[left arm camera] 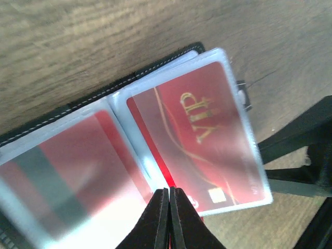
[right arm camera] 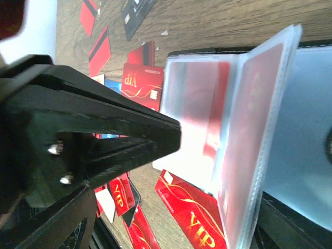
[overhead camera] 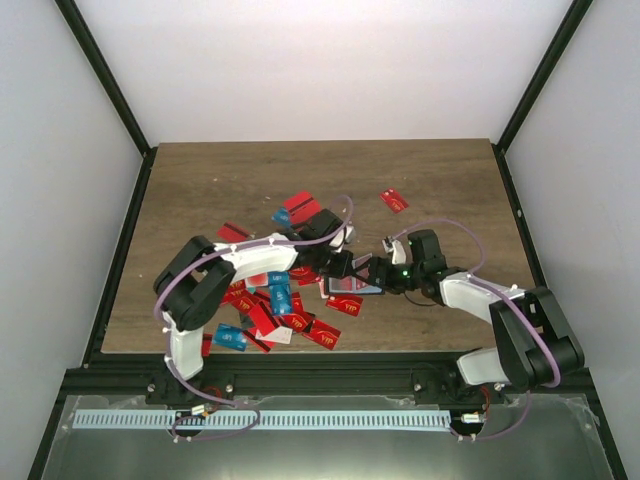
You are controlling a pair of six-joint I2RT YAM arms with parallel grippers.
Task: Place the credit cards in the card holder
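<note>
Mid-table, between the arms, the card holder (overhead camera: 350,286) lies open: a black stitched cover and clear plastic sleeves. One sleeve holds a red VIP card (left arm camera: 207,129), and the left gripper (left arm camera: 169,193) is closed but empty by that card's near edge. The right gripper (overhead camera: 384,272) is at the holder's side; it is open. Loose credit cards (overhead camera: 268,310) lie to the left.

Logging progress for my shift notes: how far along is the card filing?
Begun, far from finished. Done: the open black fold-over card holder has a red VIP card and a black-striped red card in clear sleeves. In hand: no card; the left fingers are shut at the sleeves. Left: many red and blue plastic cards lie loose on the wooden table.
</note>
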